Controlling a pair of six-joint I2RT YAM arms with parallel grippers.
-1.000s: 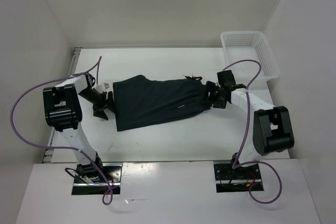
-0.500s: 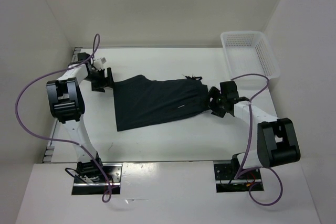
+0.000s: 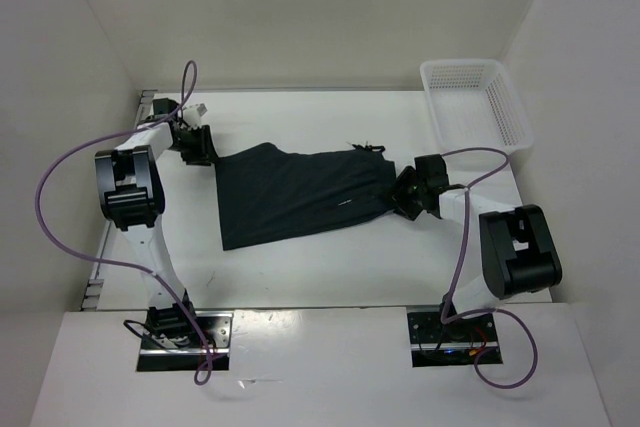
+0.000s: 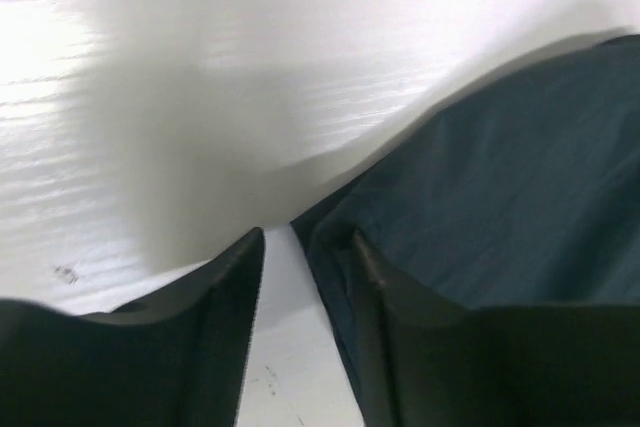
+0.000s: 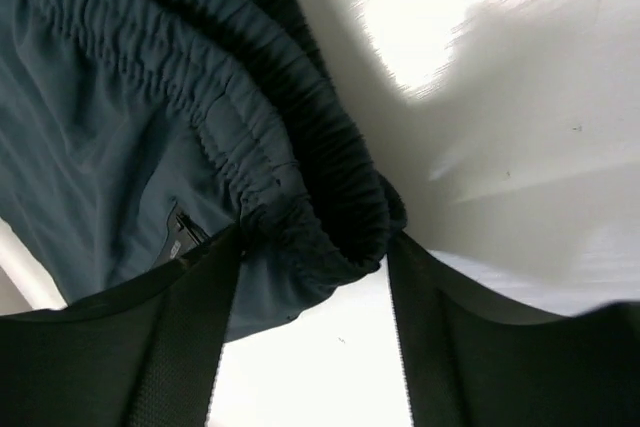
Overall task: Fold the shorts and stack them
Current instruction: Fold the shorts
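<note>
**Left:** the left hand (image 3: 197, 144) sits at the far-left corner of the shorts (image 3: 300, 192). Its wrist view shows the fingers (image 4: 220, 327) narrowly parted over bare counter (image 3: 330, 267), with the hem corner at their tips and nothing clamped.

**Centre:** the shorts lie flat mid-counter. Their long axis runs left to right, leg hems leftward and gathered waistband rightward.

**Right:** the right hand (image 3: 405, 194) meets the waistband end. Only its wrist view shows the fingers (image 5: 190, 347) widely parted, straddling the bunched elastic without closing on it. Only the top view shows the basket (image 3: 512, 112), in the far-right corner, apart from the shorts.
</note>
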